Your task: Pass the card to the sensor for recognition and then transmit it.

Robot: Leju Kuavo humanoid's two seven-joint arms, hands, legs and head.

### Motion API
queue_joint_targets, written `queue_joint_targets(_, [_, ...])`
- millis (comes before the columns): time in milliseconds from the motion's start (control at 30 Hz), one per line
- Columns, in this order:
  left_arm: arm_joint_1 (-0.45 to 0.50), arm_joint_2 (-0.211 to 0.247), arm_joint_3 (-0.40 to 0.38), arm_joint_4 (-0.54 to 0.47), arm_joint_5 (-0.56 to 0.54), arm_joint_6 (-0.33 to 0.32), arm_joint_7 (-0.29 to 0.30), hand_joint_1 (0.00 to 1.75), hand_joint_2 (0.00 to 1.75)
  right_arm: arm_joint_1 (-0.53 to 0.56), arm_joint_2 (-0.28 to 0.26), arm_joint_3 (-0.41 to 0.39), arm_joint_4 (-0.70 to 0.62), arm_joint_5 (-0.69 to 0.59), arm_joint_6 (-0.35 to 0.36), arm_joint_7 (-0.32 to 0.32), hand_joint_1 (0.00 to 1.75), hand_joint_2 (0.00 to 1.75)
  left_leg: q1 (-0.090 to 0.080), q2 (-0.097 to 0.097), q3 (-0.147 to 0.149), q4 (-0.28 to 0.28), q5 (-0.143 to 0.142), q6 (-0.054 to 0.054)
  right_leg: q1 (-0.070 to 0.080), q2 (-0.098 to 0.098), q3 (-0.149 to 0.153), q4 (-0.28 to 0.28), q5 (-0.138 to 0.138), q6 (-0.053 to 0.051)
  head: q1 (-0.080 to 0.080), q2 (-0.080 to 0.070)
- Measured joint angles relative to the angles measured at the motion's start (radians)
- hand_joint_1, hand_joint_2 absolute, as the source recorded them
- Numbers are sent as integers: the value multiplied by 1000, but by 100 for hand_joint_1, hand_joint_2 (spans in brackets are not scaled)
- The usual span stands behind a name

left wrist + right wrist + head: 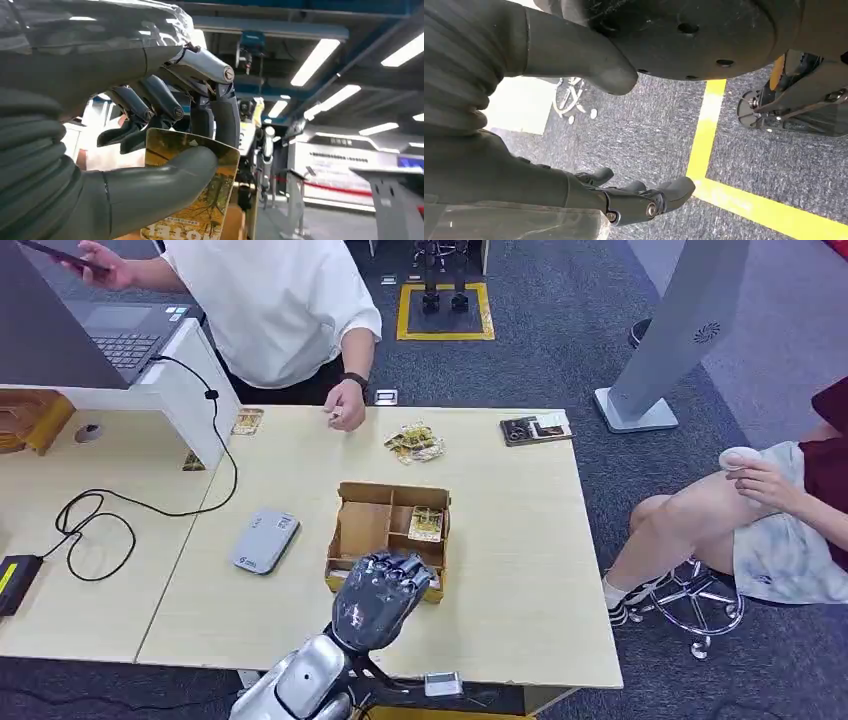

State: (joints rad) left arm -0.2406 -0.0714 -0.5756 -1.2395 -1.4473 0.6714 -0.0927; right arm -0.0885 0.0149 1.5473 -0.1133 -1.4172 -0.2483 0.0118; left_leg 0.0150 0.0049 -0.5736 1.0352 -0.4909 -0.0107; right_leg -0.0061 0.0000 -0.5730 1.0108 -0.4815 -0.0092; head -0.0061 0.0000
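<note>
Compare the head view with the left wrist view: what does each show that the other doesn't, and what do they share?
Head view alone: the grey sensor on the table, the cardboard box with a card in one compartment, loose cards farther back, the laptop, and a person's hand resting on the table. Left wrist view alone: a yellow card pinched between the thumb and the dark fingers, with ceiling lights behind. Both share the left hand, raised over the box's near edge.

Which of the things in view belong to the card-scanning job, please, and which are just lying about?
Job: card held in left hand; card box; grey sensor.
Lying about: laptop; black cable; loose cards; dark tray.
</note>
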Motion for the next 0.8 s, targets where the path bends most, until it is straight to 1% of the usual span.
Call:
queue_joint_targets(100, [14, -19, 41, -27, 13, 0, -26, 175, 175, 1, 0, 0, 0, -8, 0, 0, 0, 175, 0, 0, 0, 0, 0, 0, 0, 0, 0, 0, 0, 0, 0, 0])
queue_joint_targets(200, [19, -33, 69, -31, 23, 0, -25, 175, 175, 1, 0, 0, 0, -8, 0, 0, 0, 175, 0, 0, 0, 0, 0, 0, 0, 0, 0, 0, 0, 0, 0, 0])
queue_joint_targets(267, [18, -43, 92, -31, 22, 0, -10, 175, 175, 1, 0, 0, 0, -8, 0, 0, 0, 175, 0, 0, 0, 0, 0, 0, 0, 0, 0, 0, 0, 0, 0, 0])
queue_joint_targets(400, [3, -47, 109, -16, 29, 0, 61, 175, 175, 1, 0, 0, 0, -7, -2, 0, 0, 175, 0, 0, 0, 0, 0, 0, 0, 0, 0, 0, 0, 0, 0, 0])
queue_joint_targets(567, [-49, -45, 112, 40, 43, 0, 146, 175, 175, 1, 0, 0, 0, -5, -2, 1, 0, 175, 0, 0, 0, 0, 0, 0, 0, 0, 0, 0, 0, 0, 0, 0])
queue_joint_targets(800, [-137, -42, 112, 144, 80, 0, 222, 175, 175, 1, 0, 0, 0, 11, -2, 2, 0, 175, 0, 0, 0, 0, 0, 0, 0, 0, 0, 0, 0, 0, 0, 0])
